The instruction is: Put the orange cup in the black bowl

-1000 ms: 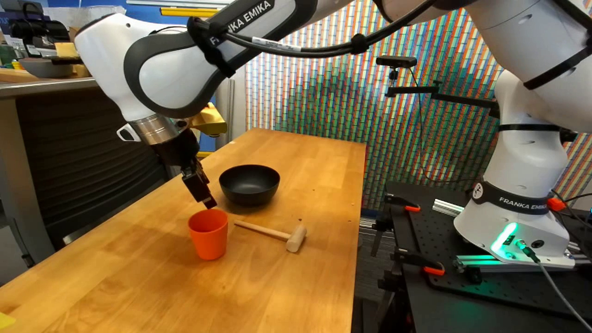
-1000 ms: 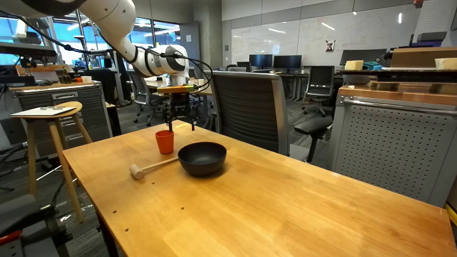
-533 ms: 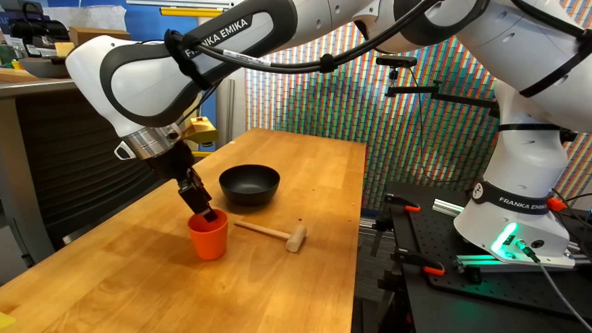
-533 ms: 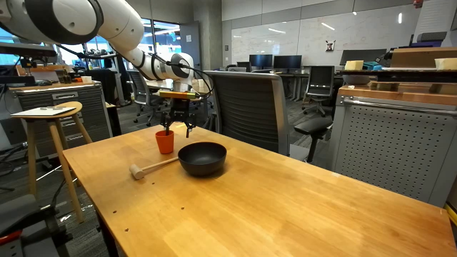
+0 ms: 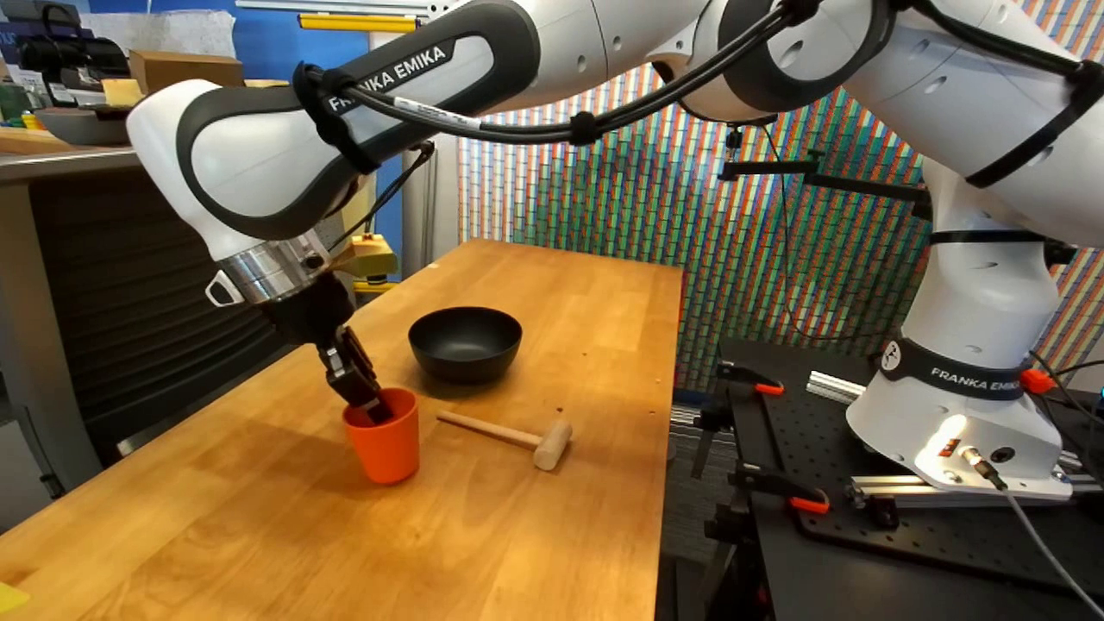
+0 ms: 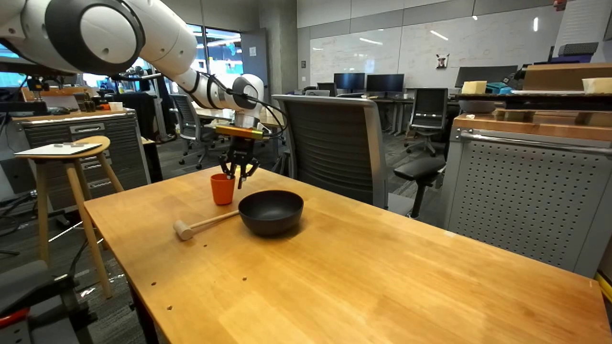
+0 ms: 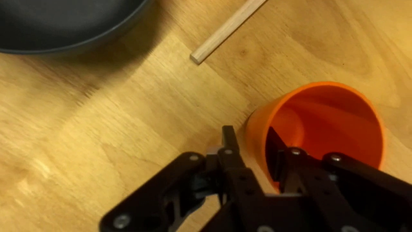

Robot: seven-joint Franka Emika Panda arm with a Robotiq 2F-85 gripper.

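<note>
The orange cup (image 5: 385,453) rests on the table, in both exterior views, its rim leaning slightly. In the wrist view the gripper (image 7: 250,130) straddles the near wall of the orange cup (image 7: 341,119): one finger is inside against the wall, the other outside. A strip of table shows between the outer finger (image 7: 229,138) and the wall, so the jaws are part-way closed but not clamped. Beside the cup stands the black bowl (image 5: 466,366), upright with nothing in it; part of the black bowl (image 7: 96,42) appears at the wrist view's upper left.
A small wooden mallet (image 5: 552,444) lies on the table close to the cup, its handle pointing toward the bowl. In an exterior view an office chair (image 6: 330,148) stands against the table's far edge (image 6: 363,203).
The gripper has come down so that one finger dips into the cup, and its jaws have narrowed. The cup's rim has shifted slightly toward the gripper side. Bowl and mallet have stayed put.
</note>
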